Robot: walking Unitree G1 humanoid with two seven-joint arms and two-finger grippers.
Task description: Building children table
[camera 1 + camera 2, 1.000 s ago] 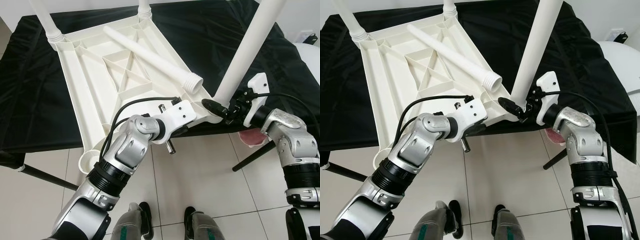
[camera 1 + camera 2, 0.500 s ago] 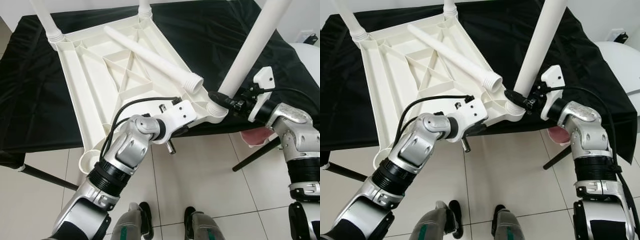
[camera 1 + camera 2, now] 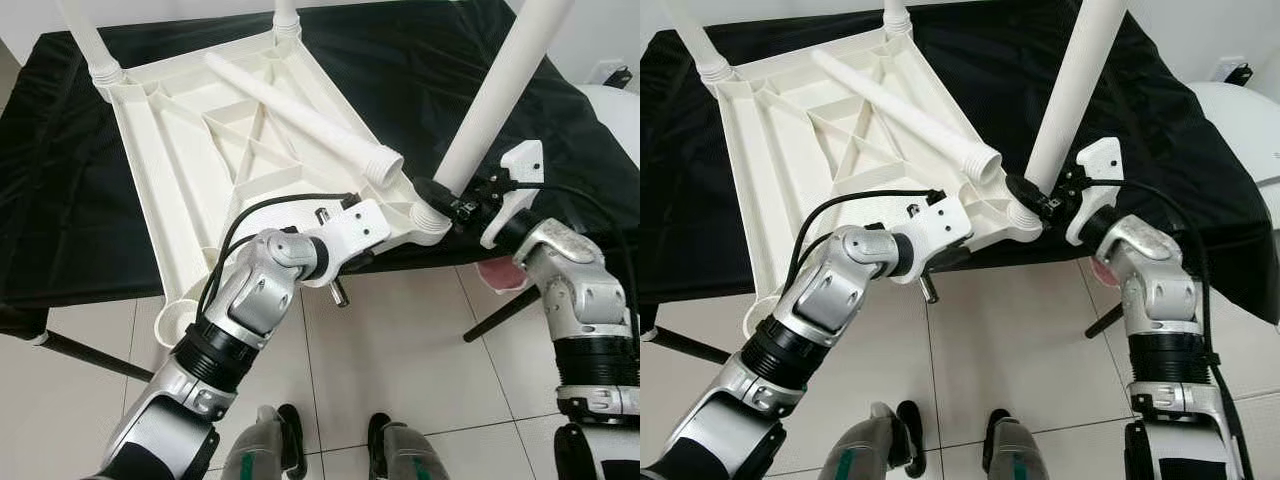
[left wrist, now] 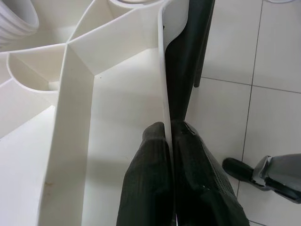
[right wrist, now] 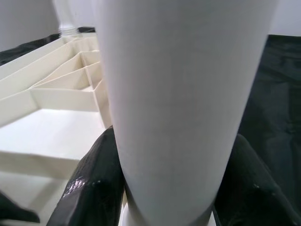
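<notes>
Left eye view: the upturned white tabletop [image 3: 215, 160] is lying on the black-draped counter [image 3: 60, 200], near edge overhanging the floor. A loose leg [image 3: 300, 115] is resting across its ribs. The right pincer [image 3: 452, 205] is gripping the upright leg [image 3: 495, 100] just above the near right corner socket.

Left wrist view: the left pincer [image 4: 170, 136] is pinching the tabletop's thin rim.

Right wrist view: black fingers [image 5: 91, 181] are flanking the leg, apparently touching it.
</notes>
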